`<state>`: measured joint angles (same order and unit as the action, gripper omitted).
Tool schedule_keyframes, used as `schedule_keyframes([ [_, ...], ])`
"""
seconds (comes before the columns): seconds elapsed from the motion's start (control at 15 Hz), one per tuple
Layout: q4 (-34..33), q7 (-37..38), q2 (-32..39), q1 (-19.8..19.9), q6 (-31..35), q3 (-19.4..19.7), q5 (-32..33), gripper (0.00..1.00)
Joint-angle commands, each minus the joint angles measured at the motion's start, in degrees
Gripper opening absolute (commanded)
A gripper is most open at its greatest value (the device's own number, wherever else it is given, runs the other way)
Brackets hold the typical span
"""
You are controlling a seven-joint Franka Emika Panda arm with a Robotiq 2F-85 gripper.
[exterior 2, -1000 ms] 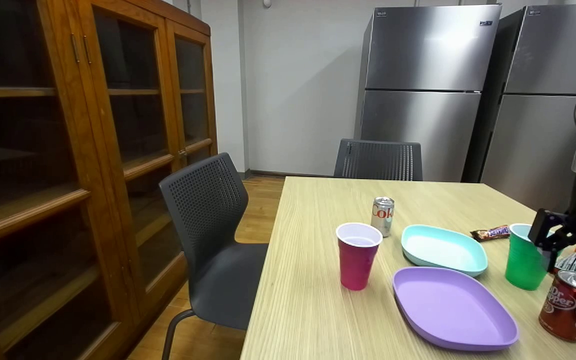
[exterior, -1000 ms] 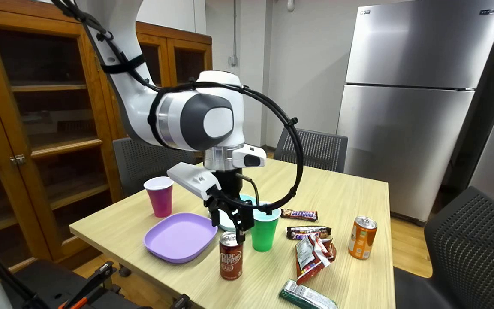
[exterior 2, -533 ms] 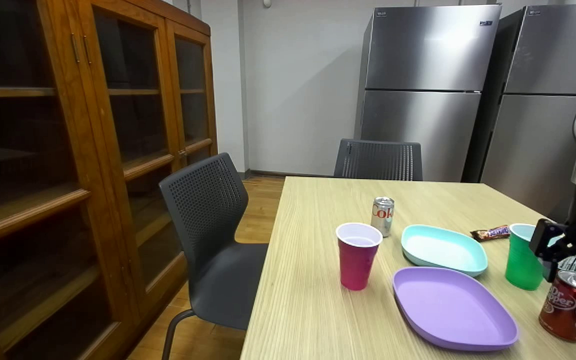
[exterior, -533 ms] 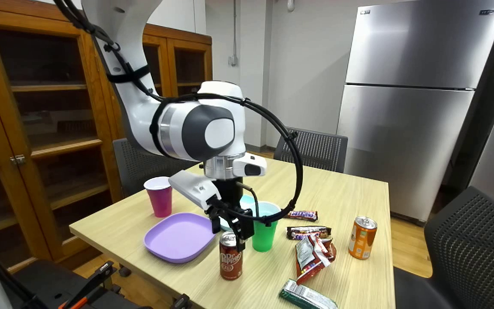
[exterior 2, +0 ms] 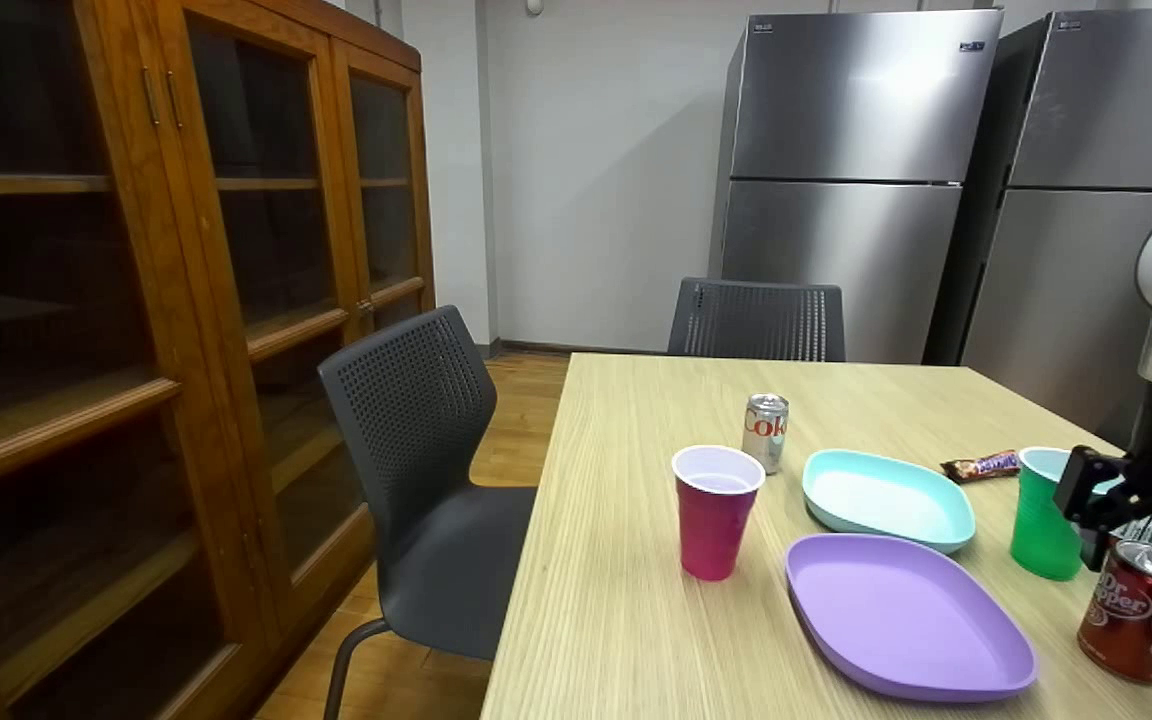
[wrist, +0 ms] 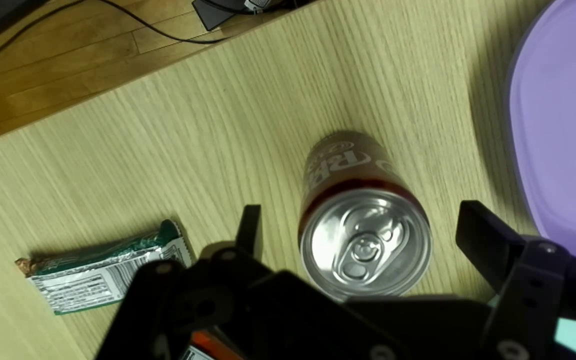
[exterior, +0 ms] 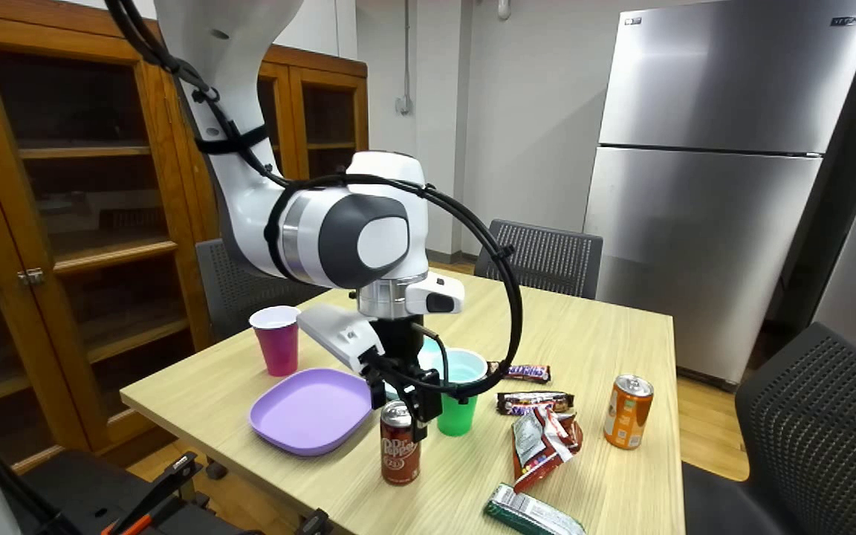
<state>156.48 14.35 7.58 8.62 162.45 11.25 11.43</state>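
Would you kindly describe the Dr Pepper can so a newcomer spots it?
On the wood-grain table, find the purple plate. Beside it, by the open claw, stands the Dr Pepper can. It is dark red, unlike the silver Coke can and orange can.

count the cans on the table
3: the Dr Pepper can at the open gripper, the orange can near the red bag, the Coke can near the magenta cup; others may be hidden.

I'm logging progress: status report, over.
Claw open, empty. Dr Pepper can upright right by it, ungripped. Purple plate and green cup close; may crowd.
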Motion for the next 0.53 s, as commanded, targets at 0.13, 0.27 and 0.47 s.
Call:
schedule_keyframes([
  [0.13,-0.92,0.78,1.52,-1.52,1.17,0.99,-1.41,0.74],
  [0.27,-0.9,0.82,1.69,-1.79,1.3,1.17,-1.49,0.58],
  [0.47,-0.99,0.93,1.88,-2.11,1.42,1.4,-1.37,0.38],
])
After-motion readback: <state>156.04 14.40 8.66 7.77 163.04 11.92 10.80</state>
